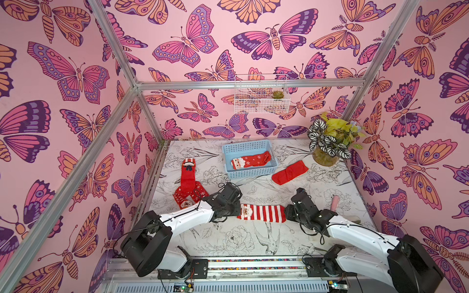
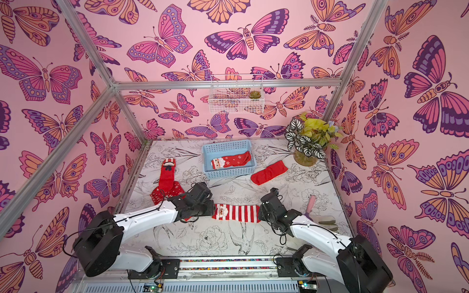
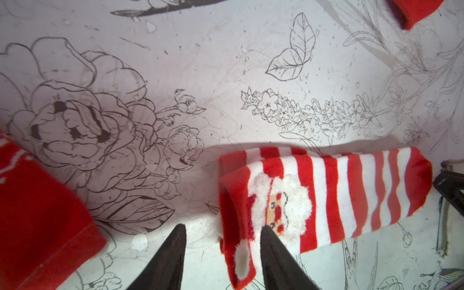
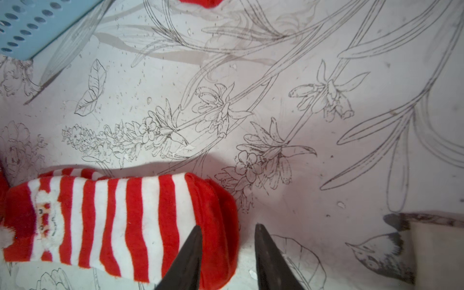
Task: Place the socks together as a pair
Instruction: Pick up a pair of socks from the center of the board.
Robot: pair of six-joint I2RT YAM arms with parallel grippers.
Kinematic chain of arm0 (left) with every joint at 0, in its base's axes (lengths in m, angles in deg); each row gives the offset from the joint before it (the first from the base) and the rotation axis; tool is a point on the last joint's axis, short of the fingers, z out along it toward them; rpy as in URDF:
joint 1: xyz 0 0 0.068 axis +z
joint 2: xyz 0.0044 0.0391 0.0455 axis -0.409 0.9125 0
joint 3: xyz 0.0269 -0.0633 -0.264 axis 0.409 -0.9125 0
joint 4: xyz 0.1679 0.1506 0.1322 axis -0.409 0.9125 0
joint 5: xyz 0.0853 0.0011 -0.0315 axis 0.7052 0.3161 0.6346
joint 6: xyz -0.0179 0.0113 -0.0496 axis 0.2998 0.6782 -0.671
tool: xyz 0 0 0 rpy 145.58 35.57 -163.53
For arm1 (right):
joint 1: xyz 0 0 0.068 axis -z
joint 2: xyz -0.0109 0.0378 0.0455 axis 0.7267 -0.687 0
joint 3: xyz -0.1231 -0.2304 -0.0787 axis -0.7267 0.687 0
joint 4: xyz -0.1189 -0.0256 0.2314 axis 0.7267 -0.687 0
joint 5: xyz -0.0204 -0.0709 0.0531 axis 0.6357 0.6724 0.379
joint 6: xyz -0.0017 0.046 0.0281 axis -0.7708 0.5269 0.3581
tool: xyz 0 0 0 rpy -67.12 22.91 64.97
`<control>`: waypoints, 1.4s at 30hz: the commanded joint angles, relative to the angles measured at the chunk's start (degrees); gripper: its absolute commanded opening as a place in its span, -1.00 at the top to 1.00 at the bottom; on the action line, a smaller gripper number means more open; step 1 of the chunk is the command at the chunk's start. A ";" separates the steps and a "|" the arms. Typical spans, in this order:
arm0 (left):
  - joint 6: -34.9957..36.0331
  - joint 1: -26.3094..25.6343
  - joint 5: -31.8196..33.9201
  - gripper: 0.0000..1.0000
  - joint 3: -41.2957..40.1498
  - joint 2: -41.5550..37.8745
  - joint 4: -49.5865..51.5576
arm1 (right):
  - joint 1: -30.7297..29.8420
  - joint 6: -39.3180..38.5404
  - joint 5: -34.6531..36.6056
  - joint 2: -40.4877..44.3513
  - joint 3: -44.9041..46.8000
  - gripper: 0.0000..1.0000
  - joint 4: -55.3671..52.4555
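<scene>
Two red-white striped socks (image 1: 261,212) (image 2: 237,213) lie stacked on the table between my arms, their Santa cuffs toward the left arm. My left gripper (image 3: 223,227) stands open, with the top sock's Santa cuff (image 3: 276,200) hanging loosely between its fingers. My right gripper (image 4: 228,226) is open too, astride the red toe (image 4: 216,213) of the stack. In both top views other socks show: a red one with a striped cuff (image 1: 188,175), a snowflake one (image 1: 186,197), a plain red one (image 1: 289,172), and a Santa snowflake one (image 1: 251,160) in the basket.
A blue basket (image 1: 228,152) stands at the back centre of the table. A potted plant (image 1: 327,142) fills the back right corner. A pink-handled tool (image 1: 335,203) lies by the right wall. A white wire basket (image 1: 261,93) hangs on the back wall.
</scene>
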 commanded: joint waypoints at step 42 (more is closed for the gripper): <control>9.43 1.84 2.04 1.00 15.56 -4.45 9.65 | 1.48 -9.93 5.63 3.43 -18.35 1.00 -2.76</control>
